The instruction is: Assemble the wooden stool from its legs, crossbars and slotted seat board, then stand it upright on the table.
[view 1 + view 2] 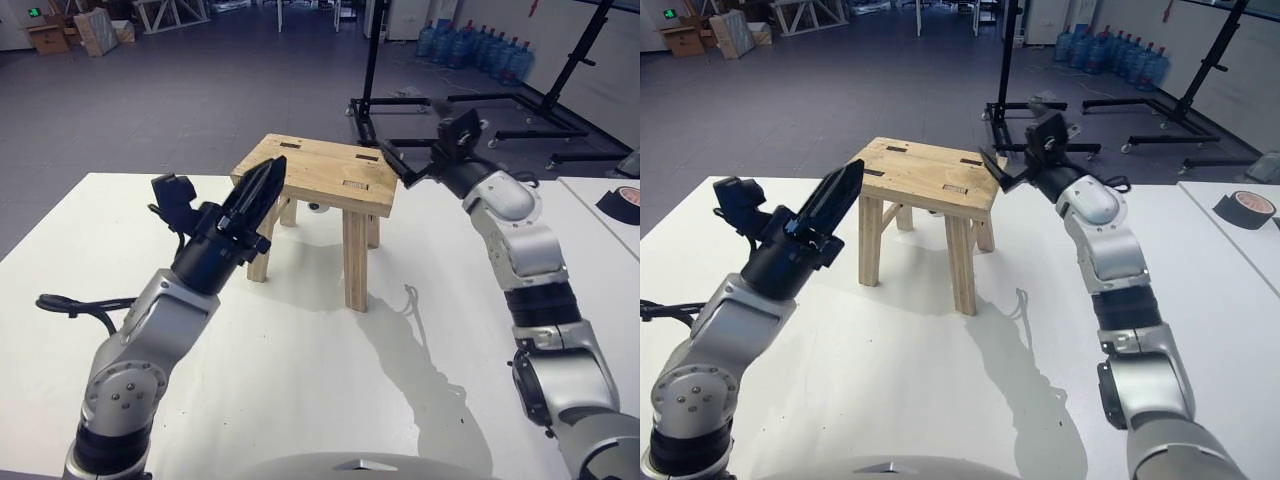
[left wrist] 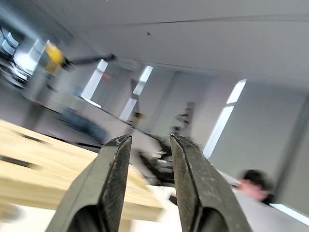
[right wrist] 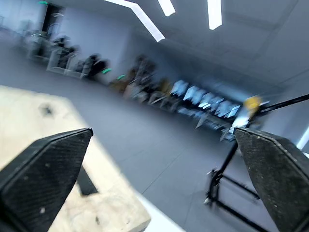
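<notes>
The wooden stool [image 1: 315, 170] stands upright on its legs on the white table [image 1: 300, 400], its slotted seat board on top. My left gripper [image 1: 270, 170] is raised at the seat's left edge, fingertips up, slightly open and holding nothing. The left wrist view looks out between that gripper's fingers [image 2: 149, 137] over the seat [image 2: 29, 164]. My right gripper [image 1: 398, 168] hovers at the seat's far right corner, wide open and empty. Through the right wrist view, the seat corner [image 3: 43, 145] lies below that gripper [image 3: 164, 135].
A black tape roll [image 1: 622, 200] lies on a second table at the right. Black metal frames [image 1: 480, 105] and water bottles [image 1: 480, 45] stand on the floor behind. A black cable [image 1: 70, 305] loops beside my left arm.
</notes>
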